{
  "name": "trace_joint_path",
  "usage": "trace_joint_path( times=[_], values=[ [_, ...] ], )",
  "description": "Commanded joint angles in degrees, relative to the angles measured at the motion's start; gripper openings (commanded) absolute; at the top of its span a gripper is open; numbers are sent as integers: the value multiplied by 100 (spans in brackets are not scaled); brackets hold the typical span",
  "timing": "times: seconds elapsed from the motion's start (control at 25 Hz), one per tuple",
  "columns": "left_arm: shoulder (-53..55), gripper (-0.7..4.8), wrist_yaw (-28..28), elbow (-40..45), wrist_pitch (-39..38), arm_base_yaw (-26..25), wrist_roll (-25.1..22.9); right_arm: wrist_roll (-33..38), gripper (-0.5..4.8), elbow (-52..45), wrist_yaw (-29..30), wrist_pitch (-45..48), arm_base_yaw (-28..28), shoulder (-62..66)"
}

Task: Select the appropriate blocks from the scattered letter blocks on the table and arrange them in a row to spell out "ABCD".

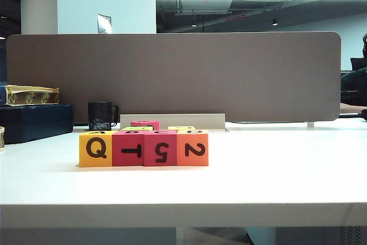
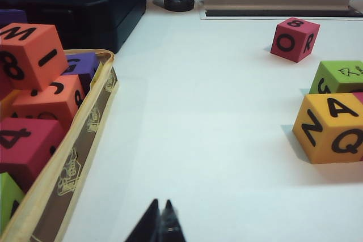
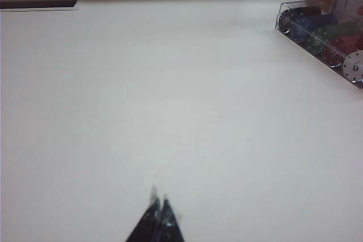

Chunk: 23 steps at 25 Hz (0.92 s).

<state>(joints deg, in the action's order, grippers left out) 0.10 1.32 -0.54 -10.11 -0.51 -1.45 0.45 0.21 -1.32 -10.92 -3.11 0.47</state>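
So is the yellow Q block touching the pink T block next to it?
Touching. The exterior view shows the yellow Q block pressed side to side against the pink T block, with no white table showing between them.

Bright overhead strip light; right wrist view slightly blurred.

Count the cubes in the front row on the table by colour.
yellow-orange cube: 1
magenta cubes: 2
salmon-orange cube: 1
Total: 4
The left gripper and right gripper hang over bare table, jaws shut, holding nothing.
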Motion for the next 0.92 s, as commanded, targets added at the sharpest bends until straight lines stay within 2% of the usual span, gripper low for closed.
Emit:
trace_joint_path(
  times=[0.04, 0.92],
  values=[
    [4, -6, 0, -2, -48, 2, -4, 72, -1, -13, 7, 31, 0, -63],
    [4, -6, 0, -2, -48, 2, -4, 107, -1, -13, -4, 46, -13, -63]
  ],
)
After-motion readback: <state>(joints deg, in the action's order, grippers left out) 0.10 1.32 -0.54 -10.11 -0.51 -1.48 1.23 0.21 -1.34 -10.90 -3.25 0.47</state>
